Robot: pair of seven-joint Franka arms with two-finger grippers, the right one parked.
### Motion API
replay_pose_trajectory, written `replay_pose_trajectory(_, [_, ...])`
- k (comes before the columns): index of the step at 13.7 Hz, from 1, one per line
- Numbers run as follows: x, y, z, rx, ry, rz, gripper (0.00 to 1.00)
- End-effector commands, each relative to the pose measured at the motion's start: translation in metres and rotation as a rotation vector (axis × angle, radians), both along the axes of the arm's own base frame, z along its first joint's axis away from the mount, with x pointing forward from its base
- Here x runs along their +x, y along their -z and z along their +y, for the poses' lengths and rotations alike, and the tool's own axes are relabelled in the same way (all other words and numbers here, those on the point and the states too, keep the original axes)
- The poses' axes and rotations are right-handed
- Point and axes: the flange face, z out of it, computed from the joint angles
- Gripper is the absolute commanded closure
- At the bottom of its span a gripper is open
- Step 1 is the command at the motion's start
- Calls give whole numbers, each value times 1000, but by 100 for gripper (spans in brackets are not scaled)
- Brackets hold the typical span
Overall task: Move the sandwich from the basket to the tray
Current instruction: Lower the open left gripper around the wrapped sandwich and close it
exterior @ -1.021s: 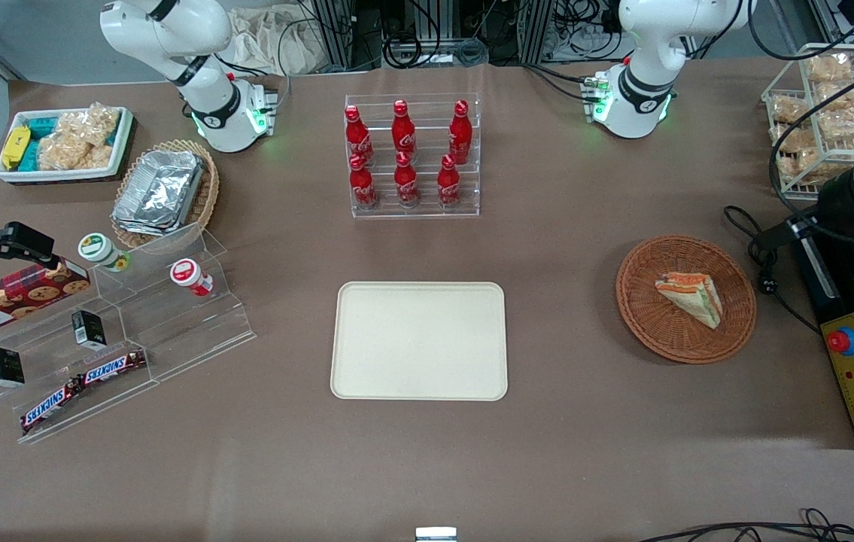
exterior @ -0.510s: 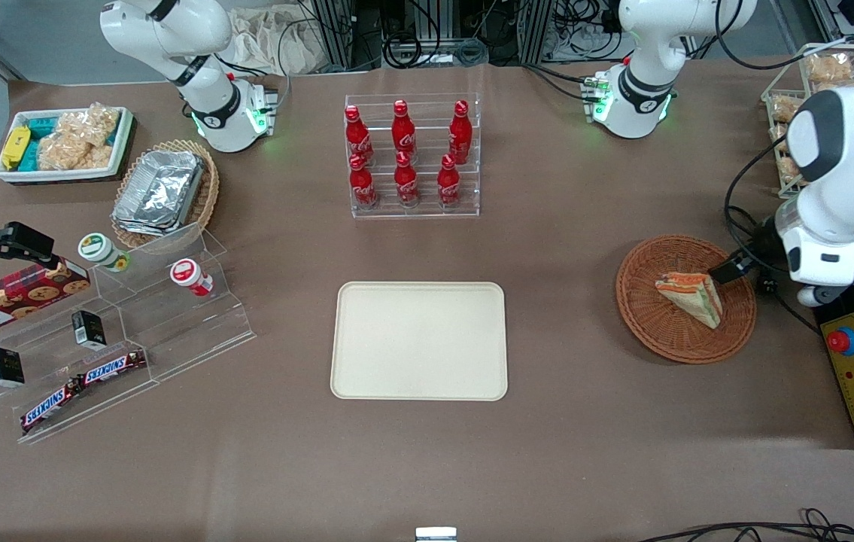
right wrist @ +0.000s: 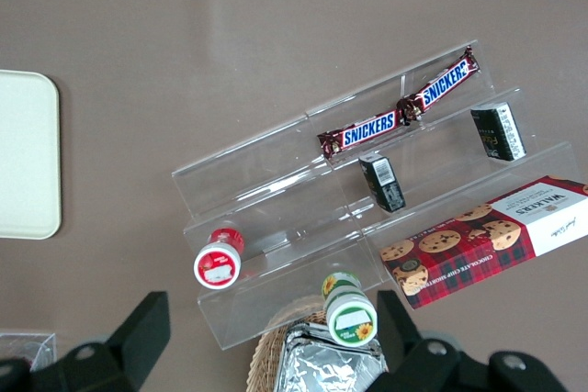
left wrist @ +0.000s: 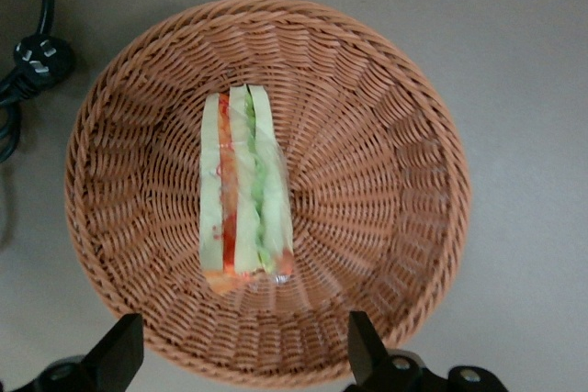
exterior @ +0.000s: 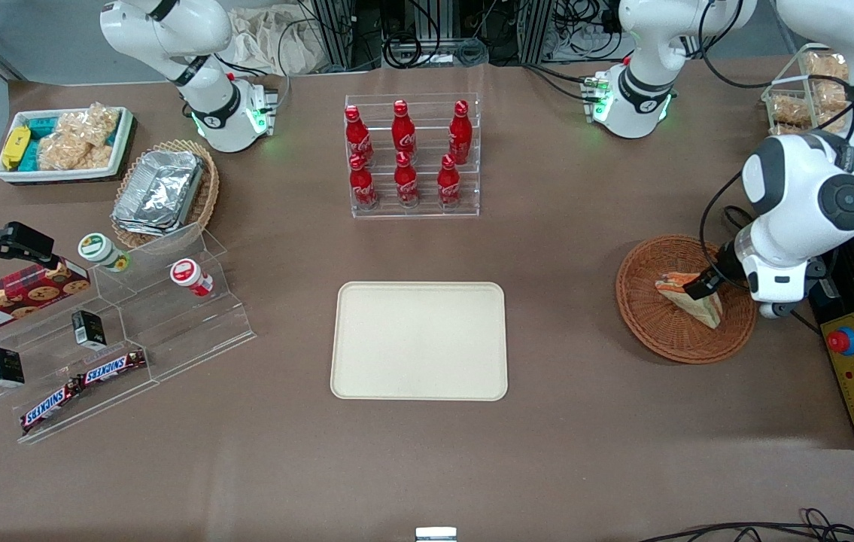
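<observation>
Over the basket (exterior: 685, 299) we go, and the left arm's gripper (exterior: 700, 286) hangs right above the sandwich (exterior: 703, 306), partly covering it in the front view, though most of the pale bread and some of the orange still show there. The wrist view gives what the front cannot: the whole sandwich (left wrist: 245, 190) lying in the basket (left wrist: 386, 172), cut side up, stripes of pale bread, red and green running lengthwise under a glossy clear wrap. Both dark fingertips (left wrist: 364, 344) show spread wide apart, with the sandwich between their lines and nothing held (clearly no contact yet). The basket is round and shallow, reddish-brown wicker woven in rings out to a thicker braided rim, sitting on the matte brown table (exterior: 562, 248). A black cable with a plug (left wrist: 35, 55) lies on the table just beside the basket. The front view alone shows the whole tray (exterior: 419, 340): flat, smooth, cream-beige, rectangular with rounded corners and a low rim, bare, well apart from the basket toward the parked arm's end. Farther from the front camera than the tray stands a clear stepped rack of red bottles (exterior: 405, 154).
</observation>
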Motion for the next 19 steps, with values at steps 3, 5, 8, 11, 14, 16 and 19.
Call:
replay_pose_trajectory(3, [5, 42, 14, 23, -44, -9, 0])
replay_pose_trajectory(5, [5, 59, 13, 25, -47, 0, 0])
replay_pose_trajectory(8, [4, 75, 13, 26, -51, 17, 0])
replay_pose_trajectory(11, [4, 82, 13, 28, -49, 18, 5])
replay_pose_trajectory(14, [4, 82, 15, 28, -49, 18, 86])
replay_pose_trajectory(16, [5, 66, 15, 25, -33, 5, 100])
replay_pose_trajectory(19, [9, -13, 13, 12, 43, 29, 100])
